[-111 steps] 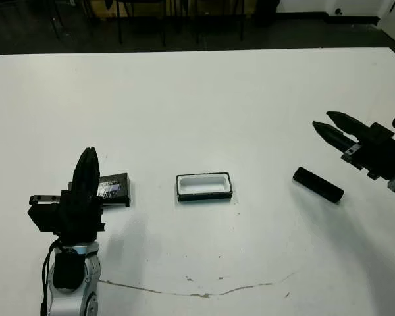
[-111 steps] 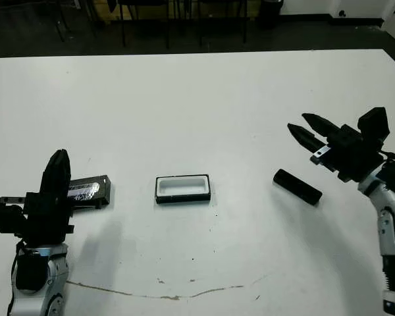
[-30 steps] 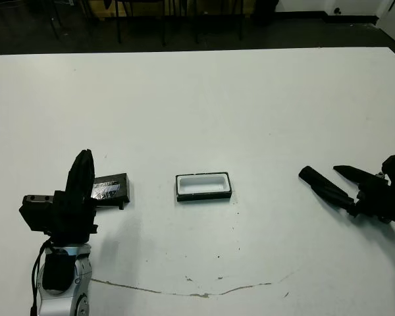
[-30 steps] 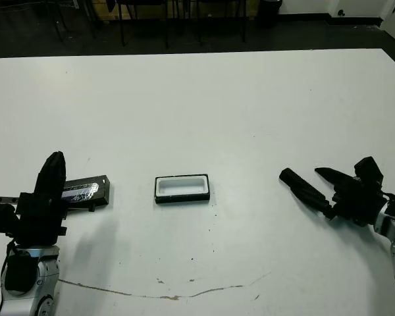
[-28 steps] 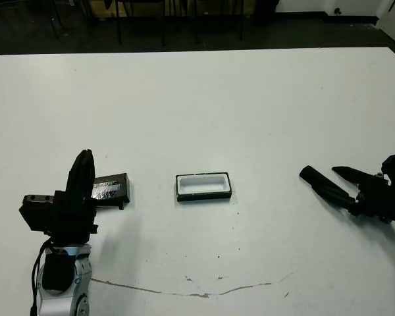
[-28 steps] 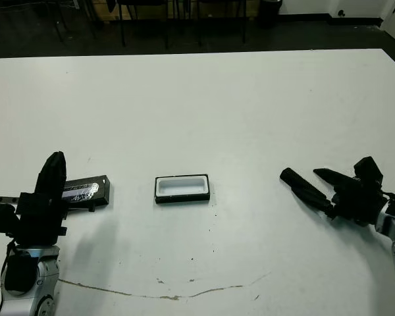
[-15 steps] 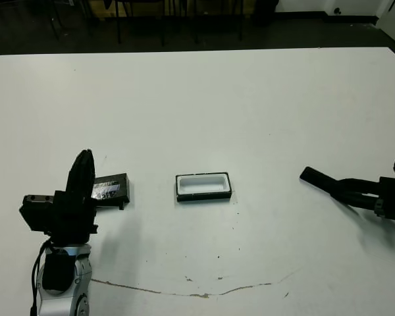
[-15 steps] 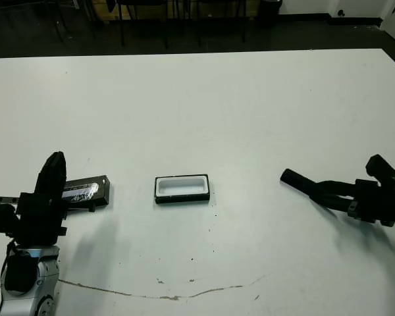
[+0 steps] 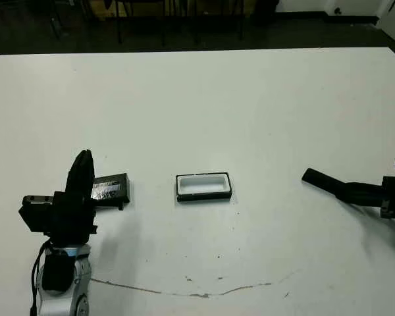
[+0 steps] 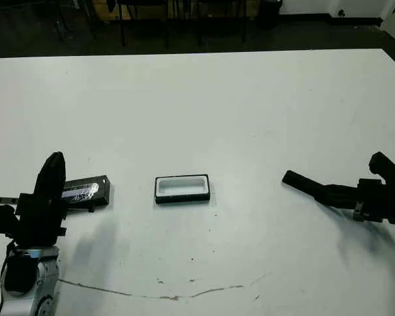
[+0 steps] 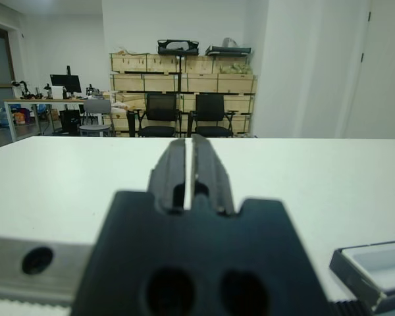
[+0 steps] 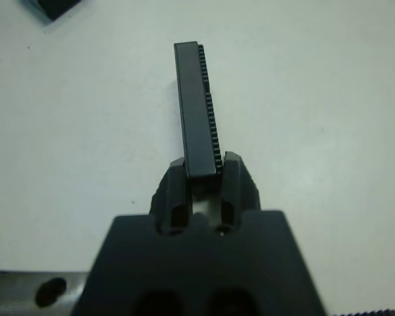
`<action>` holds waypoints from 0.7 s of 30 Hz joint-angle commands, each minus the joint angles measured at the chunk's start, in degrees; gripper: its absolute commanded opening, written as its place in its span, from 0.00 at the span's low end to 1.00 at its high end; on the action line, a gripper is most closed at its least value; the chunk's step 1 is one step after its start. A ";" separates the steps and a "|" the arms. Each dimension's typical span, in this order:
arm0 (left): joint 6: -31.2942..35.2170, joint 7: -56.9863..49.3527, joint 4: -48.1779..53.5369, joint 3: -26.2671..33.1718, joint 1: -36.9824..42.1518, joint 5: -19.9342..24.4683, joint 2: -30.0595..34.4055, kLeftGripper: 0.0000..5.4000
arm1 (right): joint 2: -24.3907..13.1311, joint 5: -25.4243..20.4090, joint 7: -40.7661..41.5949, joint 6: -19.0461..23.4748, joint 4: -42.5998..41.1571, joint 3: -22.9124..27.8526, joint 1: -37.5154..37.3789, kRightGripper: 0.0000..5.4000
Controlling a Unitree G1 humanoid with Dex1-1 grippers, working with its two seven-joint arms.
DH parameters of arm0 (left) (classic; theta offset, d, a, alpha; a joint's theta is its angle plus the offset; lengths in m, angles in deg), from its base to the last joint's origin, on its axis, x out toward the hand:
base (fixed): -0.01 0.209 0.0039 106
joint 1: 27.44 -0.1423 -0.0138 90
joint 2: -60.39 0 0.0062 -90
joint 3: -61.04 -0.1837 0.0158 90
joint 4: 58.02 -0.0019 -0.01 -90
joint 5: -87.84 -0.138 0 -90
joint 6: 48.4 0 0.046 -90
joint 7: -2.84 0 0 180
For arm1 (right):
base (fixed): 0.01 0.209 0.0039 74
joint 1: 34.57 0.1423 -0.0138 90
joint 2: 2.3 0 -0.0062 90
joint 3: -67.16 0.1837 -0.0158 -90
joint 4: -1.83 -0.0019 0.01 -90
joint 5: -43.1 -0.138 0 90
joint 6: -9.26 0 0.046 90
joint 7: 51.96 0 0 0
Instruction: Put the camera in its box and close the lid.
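Now the right gripper (image 12: 203,172) reaches in low over the right side of the white table (image 9: 204,99), its two black fingers (image 12: 176,181) clamped on one end of the camera (image 12: 192,105), a narrow flat black block with a finely ribbed edge. Most of the camera sticks out past the fingertips, pointing toward the table's middle; whether its far end touches the tabletop cannot be told. Near the table's centre, well apart from the camera, sits the box (image 9: 203,186), a shallow black tray with white lining, lying open. To the box's left lies the lid (image 9: 110,189), a flat black slab with a glossy silvery label, just beside the left gripper (image 11: 189,153). That gripper is raised and nearly level at the near left of the table, its fingers pressed together and holding nothing. A thin dark crack (image 9: 191,290) runs along the table's near edge.
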 commanded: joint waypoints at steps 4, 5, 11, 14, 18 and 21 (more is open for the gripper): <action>2.14 -0.66 0.18 -0.83 -2.88 -0.69 0.16 0.00 | 2.03 1.05 3.93 9.27 4.85 -1.05 5.37 0.01; 2.00 -0.69 0.09 -0.92 -2.90 -0.75 0.13 0.00 | 2.20 1.24 4.56 11.14 5.28 -1.36 6.64 0.01; 1.02 -0.64 -0.68 -1.55 -2.90 -1.06 0.30 0.00 | 4.63 -1.02 9.14 13.28 3.66 -6.52 15.38 0.01; 1.42 -0.91 -0.54 -1.79 -3.15 -1.05 0.19 0.00 | 5.04 -5.35 9.14 13.91 0.14 -12.36 18.39 0.01; 1.79 -1.24 -0.17 -2.03 -3.62 -1.66 0.29 0.00 | 4.18 -6.45 9.14 13.96 -7.02 -22.45 23.26 0.01; 2.08 -1.14 0.13 -2.15 -4.03 -1.53 0.34 0.00 | 3.77 -5.73 9.14 12.82 -10.88 -27.87 26.19 0.01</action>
